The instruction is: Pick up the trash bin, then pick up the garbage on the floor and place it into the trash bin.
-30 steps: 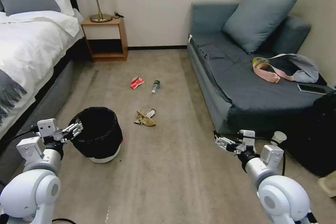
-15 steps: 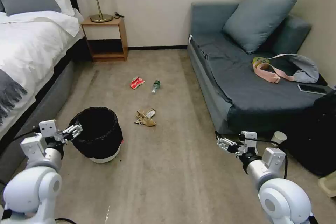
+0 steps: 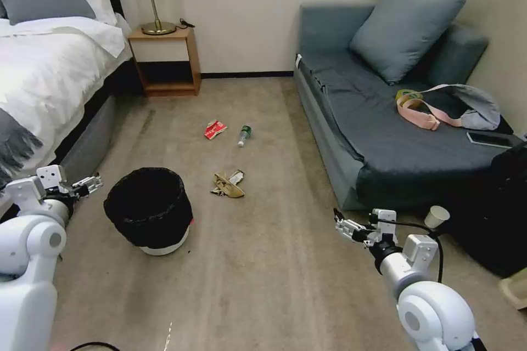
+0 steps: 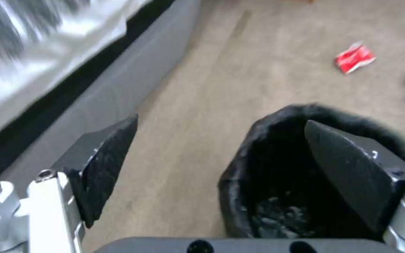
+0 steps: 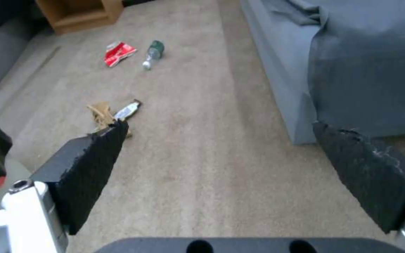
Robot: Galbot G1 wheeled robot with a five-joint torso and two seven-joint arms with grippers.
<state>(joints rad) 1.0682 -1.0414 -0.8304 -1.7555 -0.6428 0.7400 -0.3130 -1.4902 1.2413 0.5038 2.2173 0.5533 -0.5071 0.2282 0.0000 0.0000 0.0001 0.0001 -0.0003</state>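
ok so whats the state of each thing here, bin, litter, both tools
trash bin: upright on the carpet, ungrasped, black liner open at the top
left tool: open, beside the bin, off its rim
right tool: open, over bare carpet
crumpled tan paper: on the floor, snack wrapper against it
red-and-white packet: lying flat on the floor
bottle: on its side
paper cup: upright by the sofa

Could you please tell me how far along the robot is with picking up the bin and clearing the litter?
Nothing looks done yet. The trash bin stands on the carpet; the left gripper hangs open beside it, apart from its rim. The right gripper waits open over bare floor. The red packet, bottle and crumpled paper lie on the carpet.
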